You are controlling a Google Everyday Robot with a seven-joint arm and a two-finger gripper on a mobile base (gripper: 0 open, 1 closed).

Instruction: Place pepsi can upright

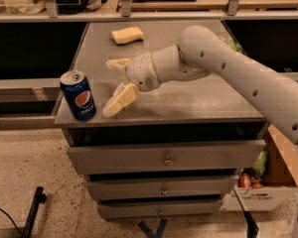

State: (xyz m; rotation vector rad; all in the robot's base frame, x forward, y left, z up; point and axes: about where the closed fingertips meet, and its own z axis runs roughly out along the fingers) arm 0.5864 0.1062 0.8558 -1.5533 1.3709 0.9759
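Observation:
The pepsi can (78, 95) is dark blue with the red-white-blue logo facing me. It stands upright, silver top up, at the front left corner of the grey cabinet top (188, 103). My gripper (112, 86) is just right of the can, low over the top, with its two cream fingers spread wide. One finger (120, 99) points down-left toward the can and the other (117, 63) sits farther back. The gripper is open and empty, a short gap away from the can.
A yellow sponge (127, 34) lies at the back of the cabinet top. A green snack bag (234, 45) peeks out behind my arm at the back right. Drawers (164, 157) are below. A cardboard box with items (268, 182) stands on the floor at the right.

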